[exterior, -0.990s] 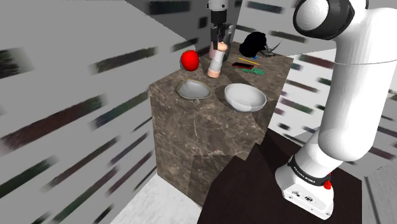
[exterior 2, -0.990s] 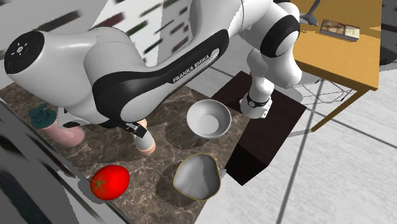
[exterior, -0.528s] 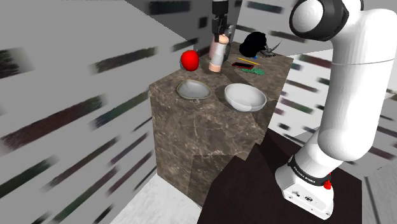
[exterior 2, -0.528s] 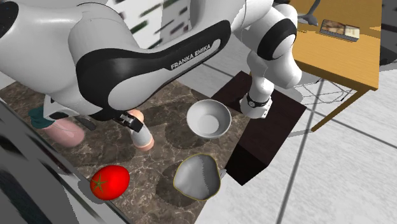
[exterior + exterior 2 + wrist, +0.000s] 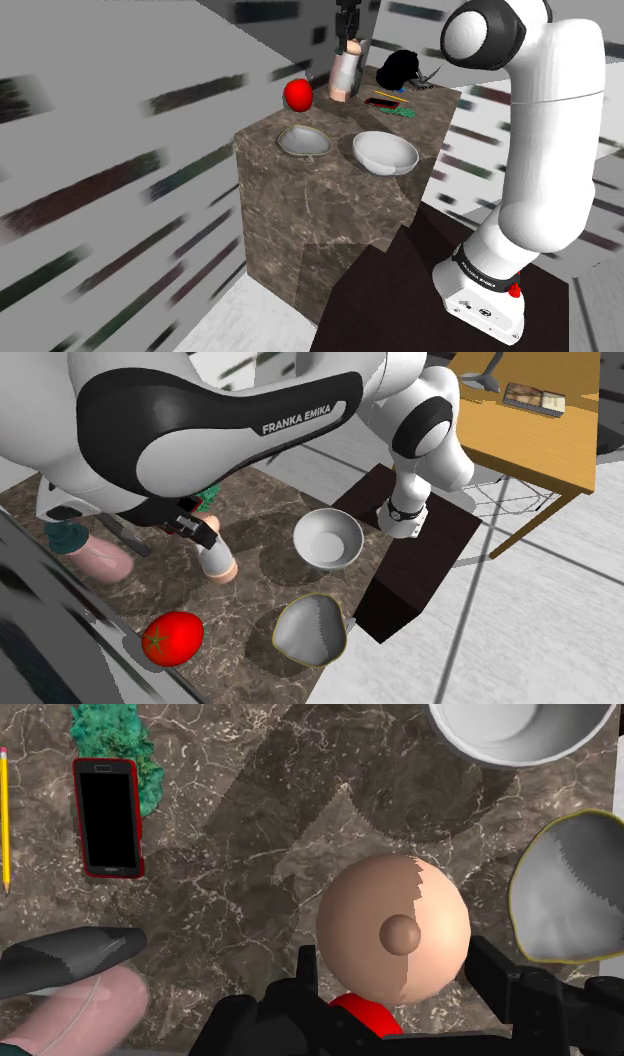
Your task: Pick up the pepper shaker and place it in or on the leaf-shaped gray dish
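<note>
The pepper shaker [image 5: 345,76], grey in the body with peach-coloured ends, hung tilted in the gripper [image 5: 349,45] over the far part of the counter [image 5: 342,150]. Its base looked to be clear of the stone top, though I couldn't be sure of the gap. The two black fingers [image 5: 505,979] were pinching it from either side just under its rounded cap, which had a small knob in the middle.

A red tomato [image 5: 297,95] sat near the shaker, on the shoulder view's left of it. The grey leaf-shaped dish [image 5: 304,141] lay nearer the front of the counter, apart from the shaker, with nothing in it. A round white bowl [image 5: 385,152] stood just beside the dish without touching it.

Further out on the dark marbled top lay a black phone [image 5: 108,816] in a red case, with a green clump [image 5: 115,744] against it and a yellow pencil [image 5: 5,804] alongside. A pink jar [image 5: 97,557] with a teal top stood near the arm.

The arm's base rested on a dark stand [image 5: 425,557] next to the counter, and a wooden table [image 5: 530,437] stood beyond it.
</note>
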{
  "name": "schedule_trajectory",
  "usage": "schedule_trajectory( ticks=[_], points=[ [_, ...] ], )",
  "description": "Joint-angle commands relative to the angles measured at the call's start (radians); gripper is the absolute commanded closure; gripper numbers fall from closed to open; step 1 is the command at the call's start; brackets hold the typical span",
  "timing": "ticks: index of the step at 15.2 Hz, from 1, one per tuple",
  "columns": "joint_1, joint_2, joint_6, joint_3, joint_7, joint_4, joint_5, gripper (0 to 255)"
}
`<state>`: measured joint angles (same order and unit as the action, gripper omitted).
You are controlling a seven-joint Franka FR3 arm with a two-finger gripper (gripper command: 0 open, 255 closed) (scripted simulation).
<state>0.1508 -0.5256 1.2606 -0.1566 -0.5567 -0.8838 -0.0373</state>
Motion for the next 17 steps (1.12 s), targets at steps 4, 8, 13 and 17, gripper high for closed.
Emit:
schedule_trajectory(
  ticks=[4, 8, 13, 17],
  points=[
    [-0.028, 0.01, -0.061, 0.007, 0.032, 0.048, -0.001, 255],
    [-0.098, 0.091, -0.062, 0.025, 0.111, -0.04, -0.007, 255],
    [-0.177, 0.15, -0.091, 0.055, 0.215, -0.077, -0.009, 255],
    [-0.239, 0.167, -0.131, 0.081, 0.301, -0.059, -0.005, 255]
  ],
)
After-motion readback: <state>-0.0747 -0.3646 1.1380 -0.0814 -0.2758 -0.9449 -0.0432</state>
